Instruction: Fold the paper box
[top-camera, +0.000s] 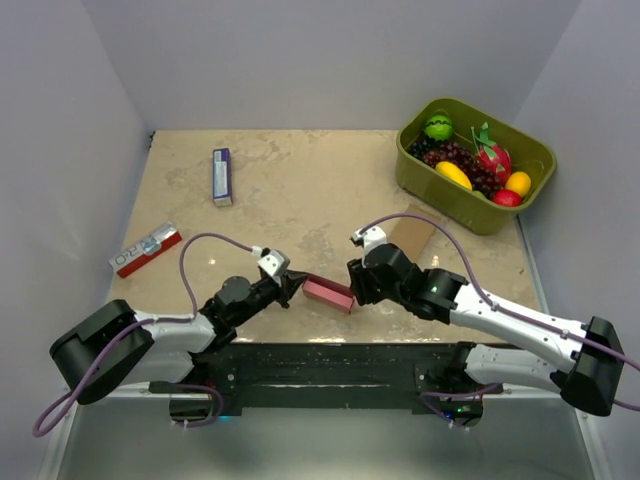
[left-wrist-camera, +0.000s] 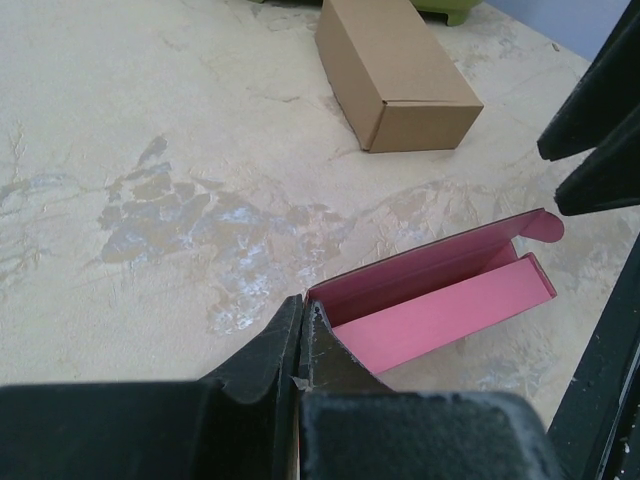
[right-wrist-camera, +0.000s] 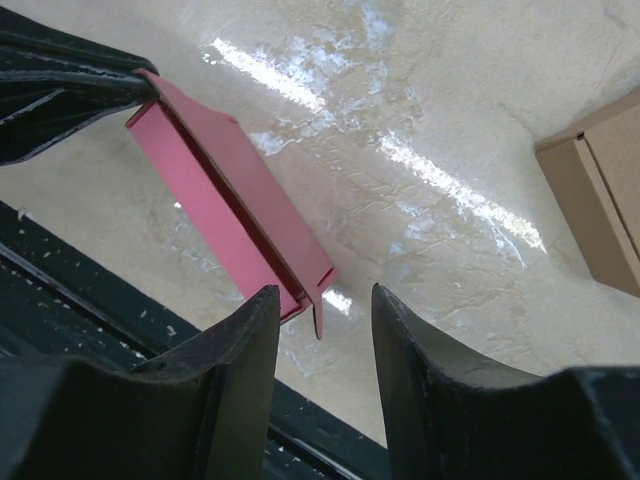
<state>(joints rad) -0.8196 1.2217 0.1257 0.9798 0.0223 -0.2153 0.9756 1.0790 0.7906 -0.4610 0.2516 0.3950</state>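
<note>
The paper box (top-camera: 328, 293) is a pink, partly folded card trough held up above the table near its front edge, between the two arms. My left gripper (top-camera: 295, 288) is shut on its left end; in the left wrist view the fingertips (left-wrist-camera: 303, 305) pinch the corner of the pink wall (left-wrist-camera: 440, 300). My right gripper (top-camera: 355, 285) sits at the box's right end. Seen from the right wrist, its jaws (right-wrist-camera: 325, 295) stand apart with the box's (right-wrist-camera: 230, 190) end tab hanging between them, touching neither finger.
A brown cardboard box (top-camera: 410, 232) lies just behind the right gripper. A green bin (top-camera: 530, 150) of toy fruit stands at the back right. A red-and-white packet (top-camera: 146, 249) and a blue-white carton (top-camera: 222, 176) lie on the left. The black base rail (top-camera: 320, 360) borders the near edge.
</note>
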